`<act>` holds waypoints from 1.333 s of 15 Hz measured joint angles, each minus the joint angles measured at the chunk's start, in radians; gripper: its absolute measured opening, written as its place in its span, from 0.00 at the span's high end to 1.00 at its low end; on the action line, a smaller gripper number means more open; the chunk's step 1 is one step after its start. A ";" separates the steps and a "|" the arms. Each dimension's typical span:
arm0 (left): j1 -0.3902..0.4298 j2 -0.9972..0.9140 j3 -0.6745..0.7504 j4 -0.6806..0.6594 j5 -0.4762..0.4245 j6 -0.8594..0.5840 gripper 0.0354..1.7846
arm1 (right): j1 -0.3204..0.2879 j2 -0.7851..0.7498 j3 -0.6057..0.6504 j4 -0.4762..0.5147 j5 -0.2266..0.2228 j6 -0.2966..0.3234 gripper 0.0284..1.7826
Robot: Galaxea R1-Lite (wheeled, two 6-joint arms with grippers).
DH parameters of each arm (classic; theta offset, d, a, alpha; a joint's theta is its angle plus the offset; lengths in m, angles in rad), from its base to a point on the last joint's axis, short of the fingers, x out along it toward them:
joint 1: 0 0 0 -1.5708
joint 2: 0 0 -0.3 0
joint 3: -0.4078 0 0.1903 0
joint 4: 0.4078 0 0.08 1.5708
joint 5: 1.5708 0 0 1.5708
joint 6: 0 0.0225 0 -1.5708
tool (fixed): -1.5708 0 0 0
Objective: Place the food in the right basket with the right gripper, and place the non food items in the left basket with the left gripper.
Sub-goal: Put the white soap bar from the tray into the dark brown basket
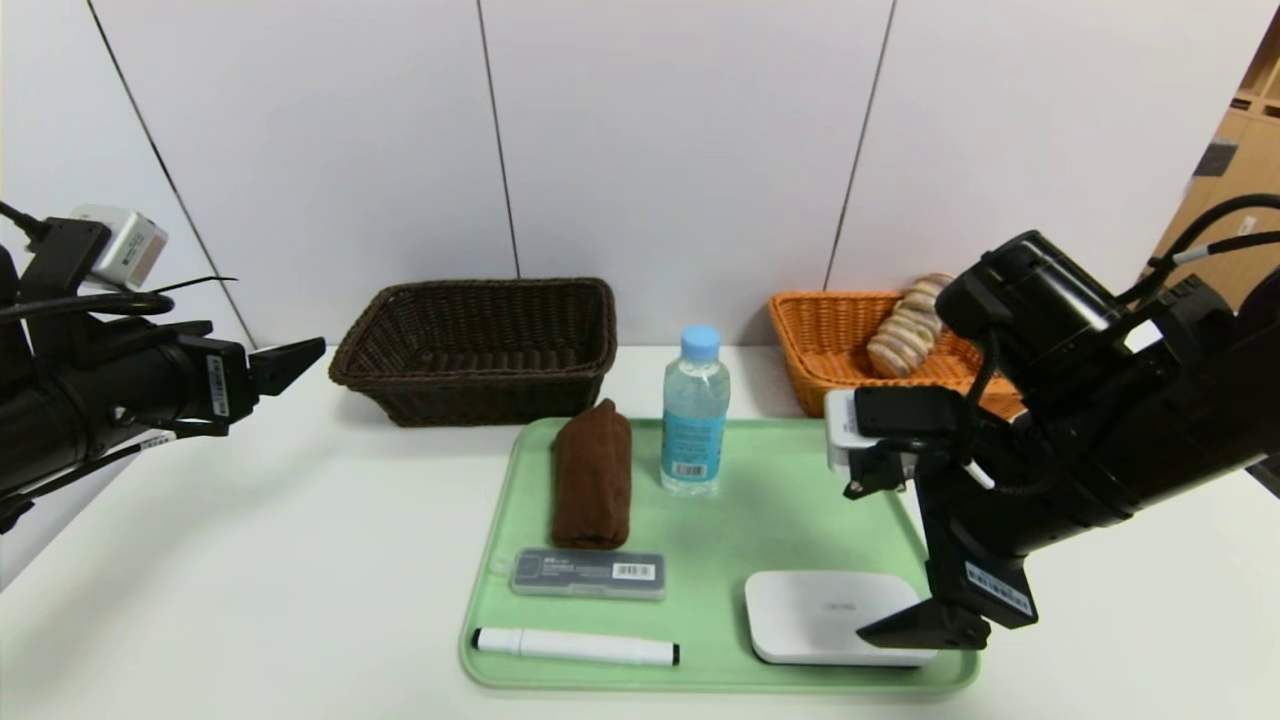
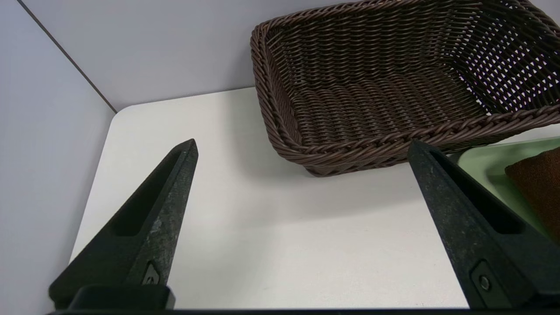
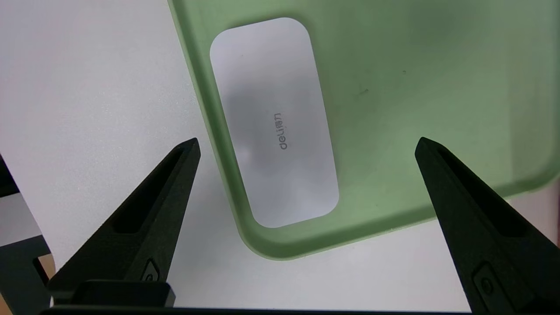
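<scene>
On the green tray [image 1: 790, 510] lie a rolled brown towel [image 1: 592, 475], an upright water bottle [image 1: 695, 410], a grey case [image 1: 588, 574], a white marker [image 1: 575, 646] and a flat white box [image 1: 830, 615]. The dark brown left basket [image 1: 480, 395] is empty. In the orange right basket [image 1: 820, 350] lies a wrapped bread roll [image 1: 908, 325]. My right gripper [image 1: 925, 630] hangs open over the tray's near right corner, above the white box [image 3: 273, 122]. Far to the left, above the table, my left gripper [image 1: 290, 362] is open and empty, facing the brown basket [image 2: 350, 151].
Both baskets stand against the white back wall, behind the tray [image 3: 415, 87]. The towel's end [image 2: 536, 183] shows beside the left gripper's finger. Bare white table lies left of the tray and along the front edge.
</scene>
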 joint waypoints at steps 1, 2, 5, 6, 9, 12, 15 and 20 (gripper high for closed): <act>0.000 -0.001 0.000 0.000 0.000 -0.001 0.06 | 0.005 0.014 0.003 0.000 -0.002 0.001 0.05; 0.001 -0.002 0.000 0.000 0.000 -0.002 0.06 | 0.007 0.026 0.004 0.000 -0.003 0.000 0.05; 0.004 -0.001 0.001 0.000 0.000 -0.002 0.06 | 0.015 0.051 0.007 0.001 -0.005 0.002 0.05; 0.004 0.000 0.001 0.000 0.000 -0.002 0.06 | 0.017 0.056 0.013 0.000 -0.007 0.001 0.05; 0.007 0.002 0.001 0.000 0.000 -0.013 0.06 | 0.019 0.071 0.033 -0.005 -0.008 0.000 0.05; 0.007 0.003 0.001 -0.005 0.000 -0.015 0.06 | 0.020 0.086 0.051 -0.042 -0.009 0.002 0.05; 0.007 0.004 0.002 -0.066 0.000 -0.010 0.06 | 0.020 0.103 0.072 -0.058 -0.009 0.005 0.05; 0.007 0.004 0.007 -0.075 0.000 -0.009 0.06 | 0.020 0.134 0.096 -0.103 -0.008 0.007 0.05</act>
